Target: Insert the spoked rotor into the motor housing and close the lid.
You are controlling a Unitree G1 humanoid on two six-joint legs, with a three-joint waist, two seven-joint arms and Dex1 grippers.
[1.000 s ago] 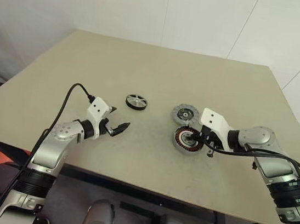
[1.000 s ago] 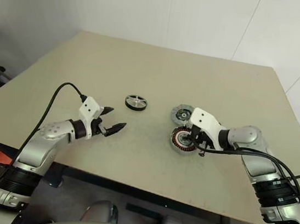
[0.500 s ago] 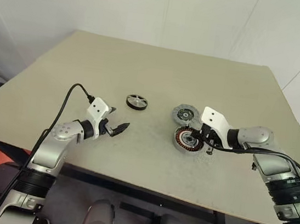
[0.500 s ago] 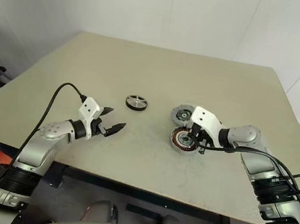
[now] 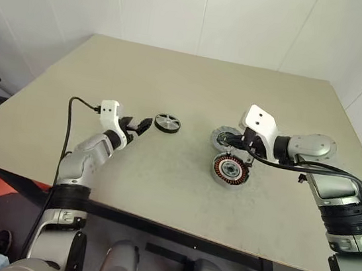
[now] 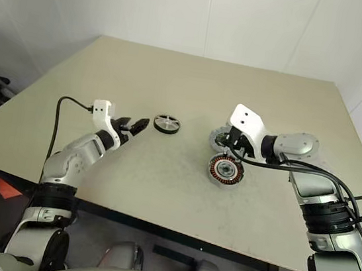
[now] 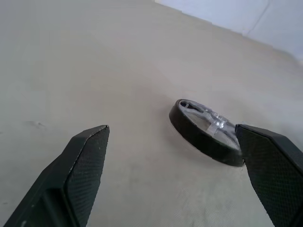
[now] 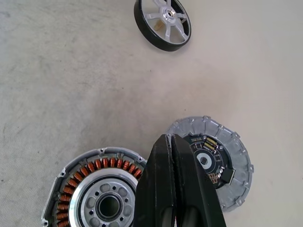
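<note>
Housing (image 5: 230,171) lies nearest on the table (image 5: 160,193), now clear of the raised, closed, empty right gripper (image 5: 235,140). Lid (image 5: 224,138) sits just behind. Rotor (image 5: 165,123) lies leftward, the open left gripper (image 5: 141,125) now advanced just beside it.

Black-rimmed spoked rotor (image 8: 162,23) with silvery spokes; silver-grey motor housing (image 8: 78,194) ringed by copper-orange windings; grey ribbed lid (image 8: 227,158), dark hub; beige speckled table (image 5: 187,89); black gripper fingers (image 7: 85,165).
</note>
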